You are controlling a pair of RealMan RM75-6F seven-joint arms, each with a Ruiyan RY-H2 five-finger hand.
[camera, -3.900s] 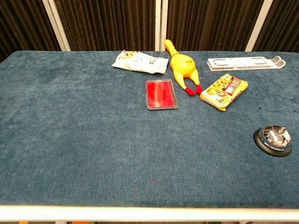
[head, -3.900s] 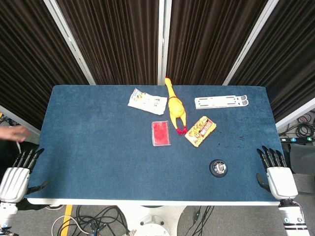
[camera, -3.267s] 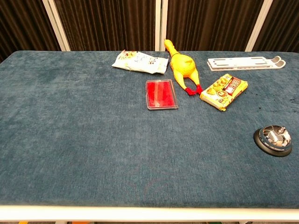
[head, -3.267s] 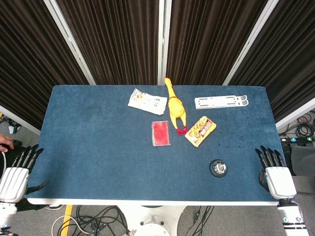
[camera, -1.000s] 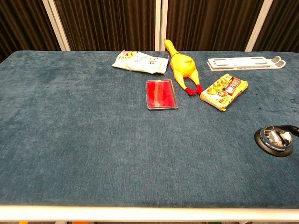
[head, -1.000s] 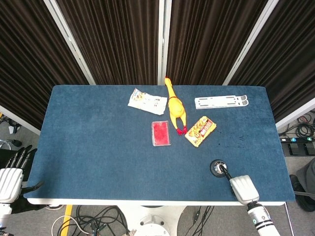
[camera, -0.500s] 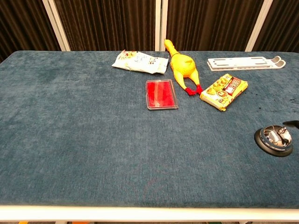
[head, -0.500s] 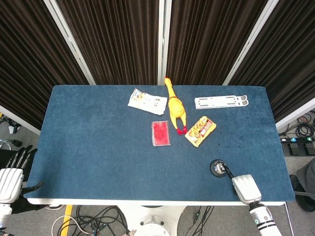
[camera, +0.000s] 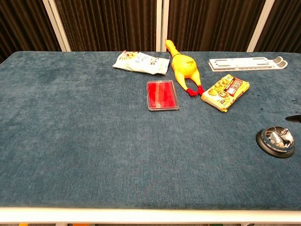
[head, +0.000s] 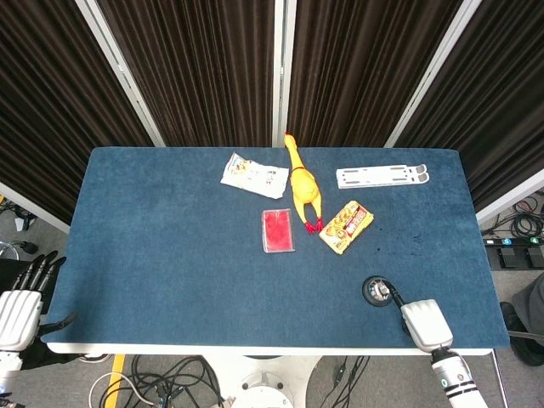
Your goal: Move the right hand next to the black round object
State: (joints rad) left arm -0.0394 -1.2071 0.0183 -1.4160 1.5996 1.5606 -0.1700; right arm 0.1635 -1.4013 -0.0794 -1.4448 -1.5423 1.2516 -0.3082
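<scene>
The black round object (head: 376,290), a low disc with a shiny metal top, sits on the blue table near the front right; the chest view has it at the right (camera: 275,140). My right hand (head: 422,321) hovers over the table's front edge just right of the disc. Its dark fingers (head: 396,298) point at the disc and end over its rim, holding nothing. In the chest view only a dark fingertip (camera: 294,116) pokes in at the right edge. My left hand (head: 22,299) hangs off the table's front left corner with fingers spread and empty.
Mid-table lie a yellow rubber chicken (head: 302,182), a red flat case (head: 278,230), a yellow snack pack (head: 346,226) and a white snack bag (head: 253,175). A white flat bracket (head: 382,176) lies at the back right. Dark curtains hang behind the table.
My right hand swung in from over the table's front right corner to the disc. Over the last second it drew back slightly right, its fingers off the disc's top. The left hand barely moved.
</scene>
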